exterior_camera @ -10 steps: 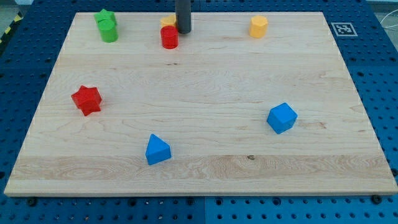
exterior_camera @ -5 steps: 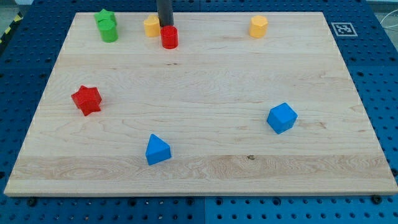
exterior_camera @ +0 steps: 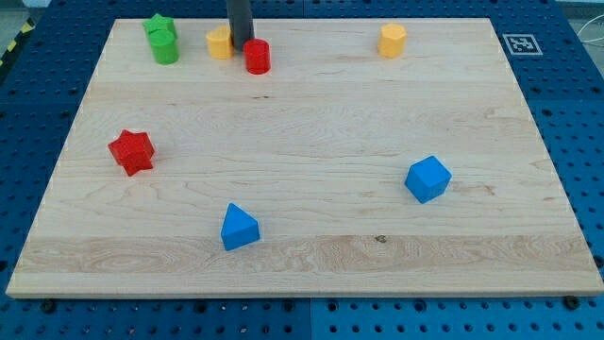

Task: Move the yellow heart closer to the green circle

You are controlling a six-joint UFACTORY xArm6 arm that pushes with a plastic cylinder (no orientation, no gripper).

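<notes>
Pushing step, about half done: my tip (exterior_camera: 240, 42), a bare rod with no hand to open or shut, touching the right side of the yellow heart (exterior_camera: 219, 42), near the red cylinder, so next push left.

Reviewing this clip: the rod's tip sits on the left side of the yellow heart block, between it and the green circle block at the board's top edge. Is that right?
Not quite. In the camera view my tip sits on the right side of the yellow heart block, between it and the red cylinder block. The green circle block lies apart, to the heart's left, near the top edge of the wooden board.
</notes>
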